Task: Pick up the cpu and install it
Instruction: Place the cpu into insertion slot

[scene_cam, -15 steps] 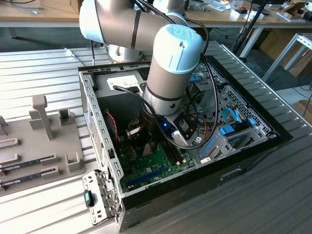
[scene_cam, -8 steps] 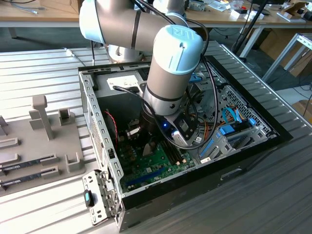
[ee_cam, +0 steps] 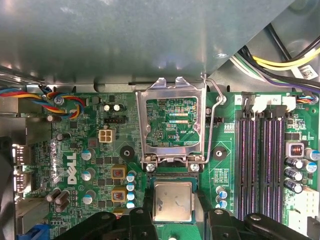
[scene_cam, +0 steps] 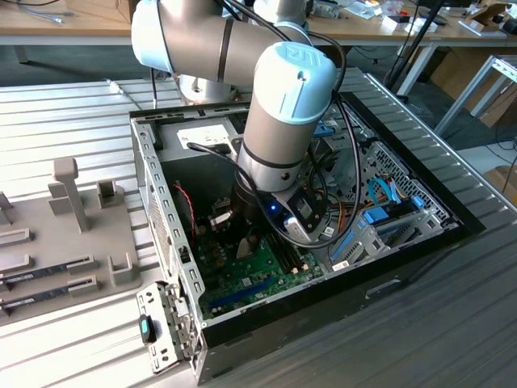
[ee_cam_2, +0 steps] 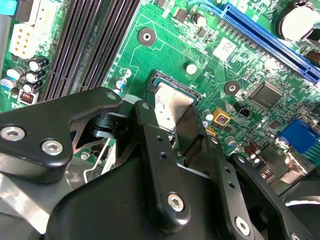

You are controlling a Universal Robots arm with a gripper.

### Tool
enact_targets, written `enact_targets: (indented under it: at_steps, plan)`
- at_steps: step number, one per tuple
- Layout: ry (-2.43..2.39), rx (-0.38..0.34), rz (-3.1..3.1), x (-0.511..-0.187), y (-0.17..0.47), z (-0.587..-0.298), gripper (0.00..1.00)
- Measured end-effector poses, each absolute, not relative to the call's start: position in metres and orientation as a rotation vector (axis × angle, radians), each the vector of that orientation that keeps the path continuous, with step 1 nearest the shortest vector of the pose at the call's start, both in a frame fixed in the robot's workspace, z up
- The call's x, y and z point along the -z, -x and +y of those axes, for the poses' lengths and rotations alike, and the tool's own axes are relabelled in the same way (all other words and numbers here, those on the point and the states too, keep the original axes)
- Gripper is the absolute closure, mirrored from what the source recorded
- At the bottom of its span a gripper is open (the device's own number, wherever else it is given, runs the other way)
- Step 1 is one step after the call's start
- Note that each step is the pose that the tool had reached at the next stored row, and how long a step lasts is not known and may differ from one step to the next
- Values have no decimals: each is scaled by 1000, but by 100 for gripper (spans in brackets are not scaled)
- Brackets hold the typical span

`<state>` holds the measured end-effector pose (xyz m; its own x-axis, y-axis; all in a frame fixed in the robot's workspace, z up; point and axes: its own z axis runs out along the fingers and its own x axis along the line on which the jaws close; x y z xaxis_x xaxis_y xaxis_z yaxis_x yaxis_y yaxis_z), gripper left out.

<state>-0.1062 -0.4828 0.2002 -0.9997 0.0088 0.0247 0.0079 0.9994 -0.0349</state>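
I reach down with my arm into the open computer case, which lies on its side on a ribbed metal table. My claw is part open around the cpu, one black finger beside each of two opposite edges of the chip, its silver top facing up between them.

In the first wrist view, the cpu sits square over the socket on the green motherboard, with my claw around it. The socket's metal load plate stands swung open just beside the chip, and its wire lever is raised alongside.

From these angles I cannot tell for sure whether the chip is fully seated in the socket or only resting on it.

The dark memory slots run next to the socket. A long blue slot lies further off across the board in the second wrist view. At the exterior view's left, a grey fixture tray rests on the table, close beside the case.
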Motion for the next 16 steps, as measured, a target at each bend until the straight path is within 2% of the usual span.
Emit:
enact_targets:
  at_steps: [3, 4, 6, 7, 16]
  plan:
    - [13, -54, -3117, -200, 106, -483, 57]
    - [13, -54, -3117, -200, 106, -483, 51]
    - [13, -53, -3116, -200, 106, -483, 51]
    - [13, -54, -3116, -200, 106, -483, 45]
    - [13, -54, -3116, -221, 106, -479, 46]
